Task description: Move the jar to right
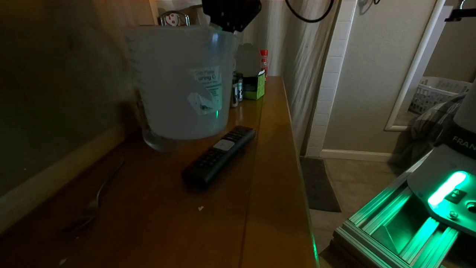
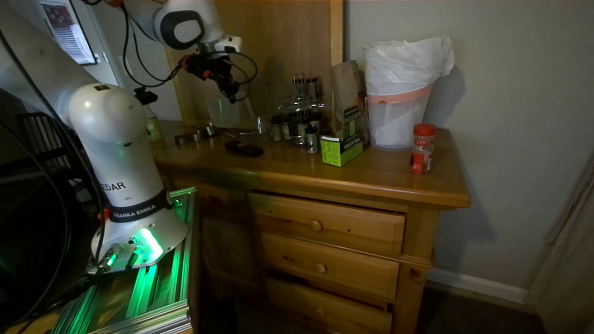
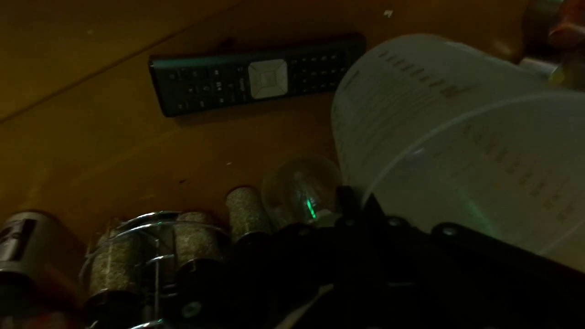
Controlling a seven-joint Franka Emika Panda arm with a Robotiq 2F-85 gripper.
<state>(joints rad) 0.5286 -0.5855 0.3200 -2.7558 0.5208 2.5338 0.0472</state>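
While the gripper (image 3: 359, 197) pinches its rim, the measuring jug (image 1: 174, 89) is near the remote control (image 1: 219, 155).
Jaws nearly together, jug wall between.

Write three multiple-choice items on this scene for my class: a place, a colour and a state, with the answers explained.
1. Where does the remote lie?
A) on the floor
B) on the wooden top
C) in a drawer

2. What colour is the cap of the bottle near the bin?
A) red
B) blue
C) yellow

3. How do the fingers stand?
A) spread wide apart
B) closed on the remote
C) closed on the jug

1 B: the wrist view shows it lying there.
2 A: it shows red in an exterior view.
3 C: the wrist view shows the jug's rim between them.
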